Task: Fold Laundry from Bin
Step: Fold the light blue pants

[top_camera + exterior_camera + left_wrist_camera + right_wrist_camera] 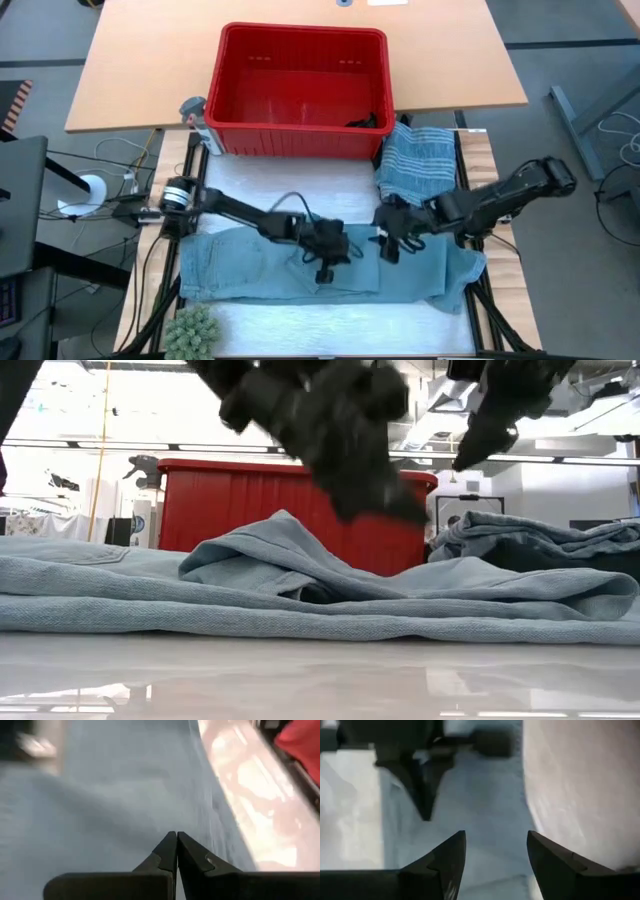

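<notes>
On the white work surface (pixel 290 180), in front of a tan table, a light blue garment (pixel 250 265) lies spread wide across the near half, with a striped grey-blue garment (pixel 415 160) folded at the right just beside the red bin (pixel 300 90), which stands at the far edge. Over the spread garment's middle the left gripper (pixel 325 272) is clenched tight on nothing. Just to its right, the right gripper (pixel 388 245) is released, fingers (pixel 445 860) apart above the cloth.

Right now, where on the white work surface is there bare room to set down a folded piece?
Free: the white strip between the red bin and the light blue garment, and the front strip below that garment. Crowded: mid-garment, under both grippers, and the striped cloth corner.
</notes>
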Robot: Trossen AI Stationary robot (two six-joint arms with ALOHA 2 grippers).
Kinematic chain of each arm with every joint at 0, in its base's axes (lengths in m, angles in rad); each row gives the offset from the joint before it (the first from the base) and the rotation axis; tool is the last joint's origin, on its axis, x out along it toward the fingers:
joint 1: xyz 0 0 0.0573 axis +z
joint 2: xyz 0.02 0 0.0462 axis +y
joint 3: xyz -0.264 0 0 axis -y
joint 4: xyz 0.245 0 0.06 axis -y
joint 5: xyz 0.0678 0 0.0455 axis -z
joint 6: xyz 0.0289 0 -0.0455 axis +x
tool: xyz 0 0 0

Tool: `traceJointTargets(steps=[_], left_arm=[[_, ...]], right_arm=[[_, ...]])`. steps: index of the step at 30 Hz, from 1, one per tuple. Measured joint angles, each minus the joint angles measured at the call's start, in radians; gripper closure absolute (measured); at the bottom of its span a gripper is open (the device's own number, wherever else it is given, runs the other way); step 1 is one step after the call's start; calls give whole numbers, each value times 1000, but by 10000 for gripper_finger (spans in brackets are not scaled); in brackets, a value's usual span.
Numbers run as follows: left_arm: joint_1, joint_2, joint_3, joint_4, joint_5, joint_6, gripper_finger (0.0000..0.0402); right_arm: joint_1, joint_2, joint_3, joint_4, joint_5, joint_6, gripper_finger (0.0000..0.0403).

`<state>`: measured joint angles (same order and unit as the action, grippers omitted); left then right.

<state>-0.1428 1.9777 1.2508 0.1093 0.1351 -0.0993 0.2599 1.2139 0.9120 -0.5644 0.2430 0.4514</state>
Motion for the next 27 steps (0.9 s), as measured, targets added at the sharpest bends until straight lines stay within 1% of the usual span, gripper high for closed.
traceJointTargets(steps=[3,5,6,8,10,12,15,18,20,22,24,27], left_arm=[[28,-96,43,-146,10,17,401],[40,-174,86,-298,-1,55,401],[41,-224,115,-398,-23,82,401],[32,-323,162,-596,-99,137,402],[5,-415,189,-748,-185,160,401],[-44,-504,190,-850,-272,125,401],[-130,-632,185,-959,-406,18,401],[-220,-735,185,-1064,-528,-125,401],[-272,-776,185,-1122,-556,-184,401],[-318,-802,185,-1186,-562,-230,401],[-363,-808,185,-1240,-551,-252,399],[-427,-767,185,-1275,-487,-186,383]], right_arm=[[65,1,0,65,51,62,176],[103,0,0,108,99,98,179],[118,2,0,128,115,107,179],[140,21,0,200,123,112,180],[146,53,0,278,123,78,180],[140,101,2,385,123,38,180],[128,197,59,452,114,-18,180],[116,309,170,426,101,-95,180],[119,394,261,390,101,-157,180],[125,478,365,296,101,-194,179],[127,561,485,164,100,-191,176],[133,657,653,-31,80,-152,171]])
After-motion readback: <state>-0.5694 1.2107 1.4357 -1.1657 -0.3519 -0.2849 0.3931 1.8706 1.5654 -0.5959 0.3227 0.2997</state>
